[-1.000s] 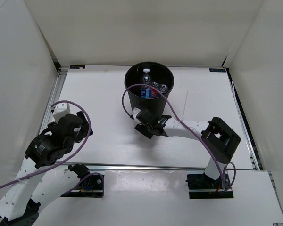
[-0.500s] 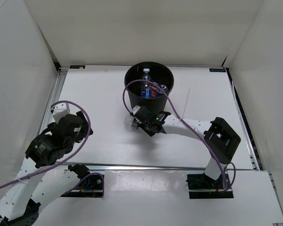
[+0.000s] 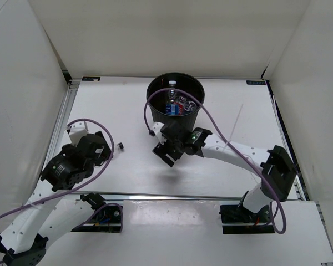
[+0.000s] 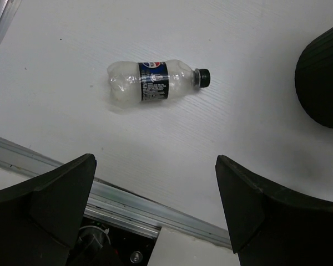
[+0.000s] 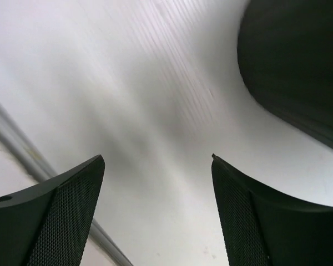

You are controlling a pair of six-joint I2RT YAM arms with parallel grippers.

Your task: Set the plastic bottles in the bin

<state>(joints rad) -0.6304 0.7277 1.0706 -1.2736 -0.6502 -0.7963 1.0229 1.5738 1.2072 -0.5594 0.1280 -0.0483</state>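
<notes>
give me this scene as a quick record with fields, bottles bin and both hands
bin: black, upright, far middle of the table
bottles in bin: several, at least one blue-labelled
bottle left out: clear, dark label, black cap, lying on its side on the table
left hand: open, empty, above that bottle
right hand: open, empty, beside the bin

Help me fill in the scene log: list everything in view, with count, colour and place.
bin: one, black, upright, far middle of the table.
bottles in the bin: several, exact count hidden; clear, with blue and red labels showing.
bottle on the table: one, clear, dark label, black cap, lying on its side near the left arm.
table: one, white.
arms: two, white and black, near edge.
left tool: black, open, empty, facing the lying bottle.
right tool: black, open, empty, beside the bin.
</notes>
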